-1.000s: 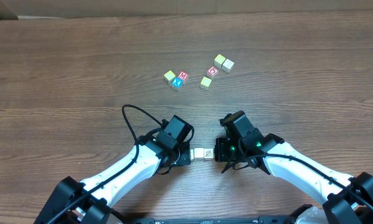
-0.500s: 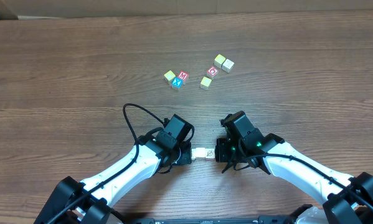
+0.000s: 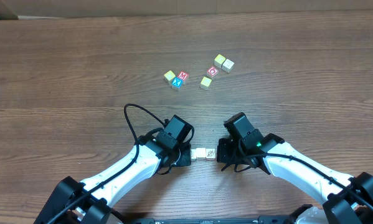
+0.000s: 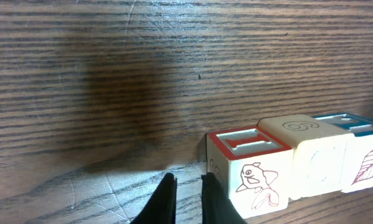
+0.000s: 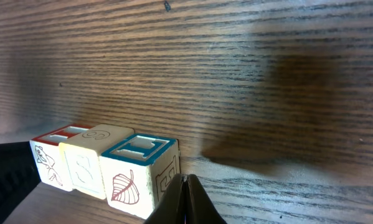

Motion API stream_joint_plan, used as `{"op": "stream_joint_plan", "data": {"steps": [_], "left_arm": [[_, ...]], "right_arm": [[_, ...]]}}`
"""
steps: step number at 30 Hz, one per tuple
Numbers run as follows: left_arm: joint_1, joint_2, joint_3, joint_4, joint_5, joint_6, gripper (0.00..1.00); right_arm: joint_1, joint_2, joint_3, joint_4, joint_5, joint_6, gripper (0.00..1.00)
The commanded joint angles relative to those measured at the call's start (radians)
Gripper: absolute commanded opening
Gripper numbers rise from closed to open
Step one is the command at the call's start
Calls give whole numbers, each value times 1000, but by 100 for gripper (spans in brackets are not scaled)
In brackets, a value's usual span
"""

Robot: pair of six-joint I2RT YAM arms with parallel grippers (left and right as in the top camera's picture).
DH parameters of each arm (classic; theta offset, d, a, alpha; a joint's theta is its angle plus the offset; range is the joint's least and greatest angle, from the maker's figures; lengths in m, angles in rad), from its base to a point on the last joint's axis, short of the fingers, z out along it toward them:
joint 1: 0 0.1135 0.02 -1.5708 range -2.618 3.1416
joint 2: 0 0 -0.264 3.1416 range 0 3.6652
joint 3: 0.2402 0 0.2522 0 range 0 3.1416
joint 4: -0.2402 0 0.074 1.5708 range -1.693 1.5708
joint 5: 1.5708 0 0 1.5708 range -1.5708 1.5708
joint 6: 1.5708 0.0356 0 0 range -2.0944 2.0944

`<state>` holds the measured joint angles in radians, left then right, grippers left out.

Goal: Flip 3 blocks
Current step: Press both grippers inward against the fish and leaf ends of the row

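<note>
Blocks [image 4: 298, 152] in row; rightmost cut off; left tool [image 4: 187, 182] tips cropped.

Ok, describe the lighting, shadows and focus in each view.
Overhead: even light, no glare, the row of blocks too small to read. Left wrist: a broad soft shadow on the table, a bright patch below it, blocks sharp. Right wrist: a similar soft shadow at right, wood grain and blocks in focus.

Table [image 4: 111, 50]: dark wood-grain surface, finely ridged, matt. Blocks [image 4: 251, 168] on the table: wood, smooth pale faces with a satin coat, raised red and blue painted edging. Left gripper [image 4: 186, 183] above the table: black, matt.
</note>
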<state>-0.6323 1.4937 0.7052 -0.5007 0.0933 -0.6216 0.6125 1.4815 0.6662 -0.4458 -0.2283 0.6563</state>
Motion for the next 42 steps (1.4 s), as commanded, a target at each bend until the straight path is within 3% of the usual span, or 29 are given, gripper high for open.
{"op": "stream_joint_plan", "data": {"steps": [1, 21, 42], "left_arm": [[5, 10, -10, 0, -16, 37, 9], [5, 85, -10, 12, -15, 54, 4], [5, 86, -10, 28, -19, 182, 4]], "right_arm": [[7, 2, -6, 1, 8, 30, 4], [76, 2, -6, 23, 19, 74, 4], [76, 2, -6, 17, -40, 116, 4]]}}
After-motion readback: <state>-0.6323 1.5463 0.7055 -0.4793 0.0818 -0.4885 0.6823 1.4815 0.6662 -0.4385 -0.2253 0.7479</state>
